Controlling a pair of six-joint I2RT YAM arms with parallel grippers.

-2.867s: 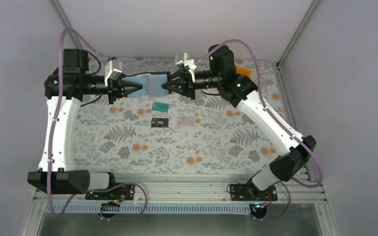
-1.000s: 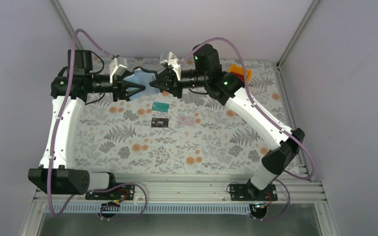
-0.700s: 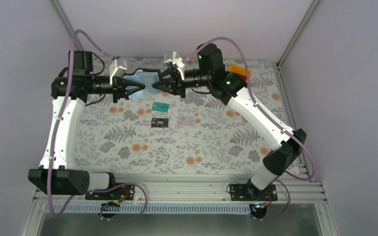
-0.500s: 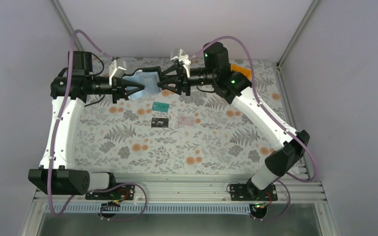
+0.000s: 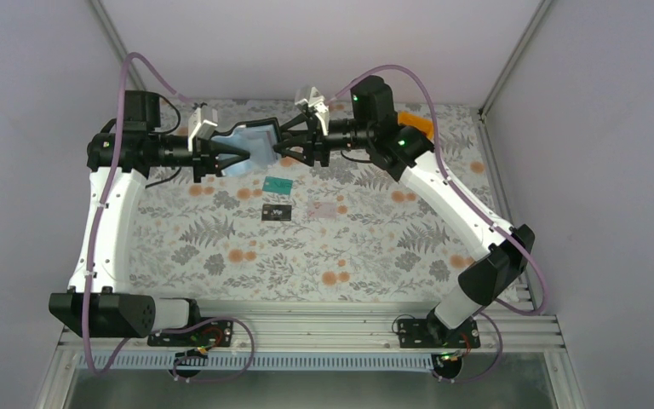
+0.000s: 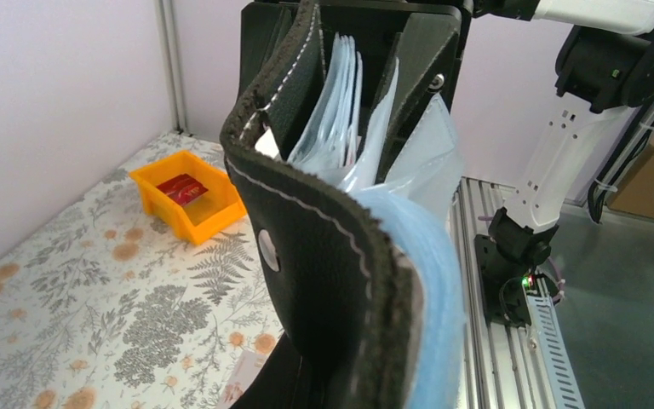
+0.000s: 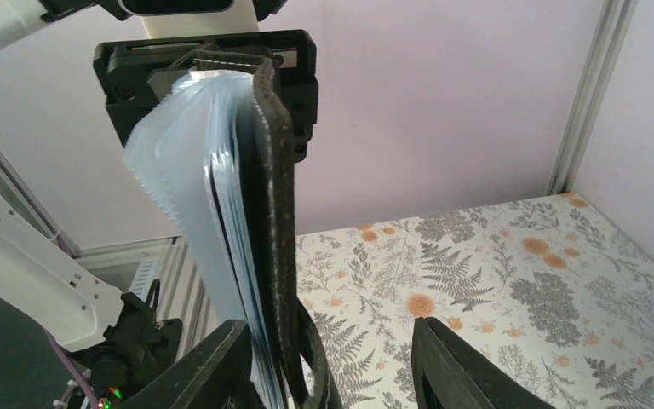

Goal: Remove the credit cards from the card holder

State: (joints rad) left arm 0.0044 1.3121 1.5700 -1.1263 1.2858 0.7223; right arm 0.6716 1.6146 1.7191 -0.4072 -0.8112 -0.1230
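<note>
Two robot arms are seen from above, reaching toward each other over the far part of a worktop (image 5: 375, 247) covered in a fern and flower print. The card holder (image 5: 251, 146) is held up in the air between them, well clear of the cloth. It is pinched at one end by the left gripper (image 5: 226, 154), whose fingers are pressed together on the black, white-stitched cover. The holder is fanned open, and its bluish clear plastic sleeves (image 7: 183, 170) are spread out from the cover like pages.

The right gripper (image 5: 288, 144) is set at the holder's free end with its fingers partly open. In the right wrist view, the lower edge of the cover is seen between those fingers, close to one of them. Whether it is touched by that finger cannot be told.

Three cards are laid flat on the worktop, nearer the arm bases than the raised holder. A teal-green card (image 5: 278, 184) is farthest back. A black card (image 5: 277, 212) with white marks is placed just nearer than it. A pale pink card (image 5: 327, 208) is placed to the right of the black one. None of the three is touched by another.

An orange bin (image 6: 170, 209) is set at the far right of the worktop, and a red card (image 6: 180, 187) is seen inside it.
</note>
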